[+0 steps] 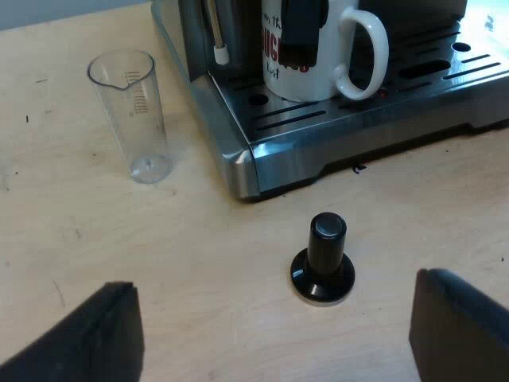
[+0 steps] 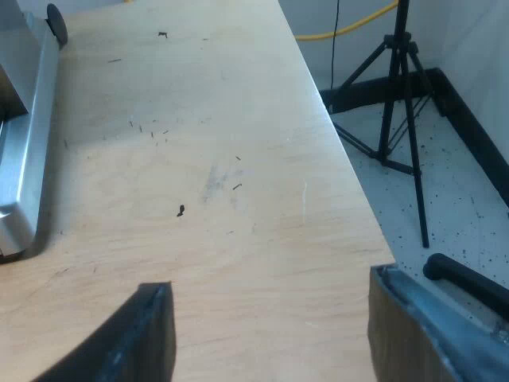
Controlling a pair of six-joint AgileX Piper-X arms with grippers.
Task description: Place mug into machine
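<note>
A white mug (image 1: 310,56) with red lettering stands upright on the espresso machine's metal drip tray (image 1: 358,119), its handle (image 1: 367,56) turned out sideways. A dark part (image 1: 302,32) hangs in front of the mug's upper body and hides some of the lettering. My left gripper (image 1: 274,334) is open over the wooden table, well short of the machine, with nothing between its fingers. My right gripper (image 2: 270,334) is open over bare table near the table's edge, empty too.
A clear measuring glass (image 1: 135,111) stands on the table beside the machine's corner. A tamper with a black knob (image 1: 322,259) sits between my left gripper and the tray. A steam wand (image 1: 216,36) hangs by the mug. Past the table edge (image 2: 342,151) a tripod (image 2: 398,95) stands on the floor.
</note>
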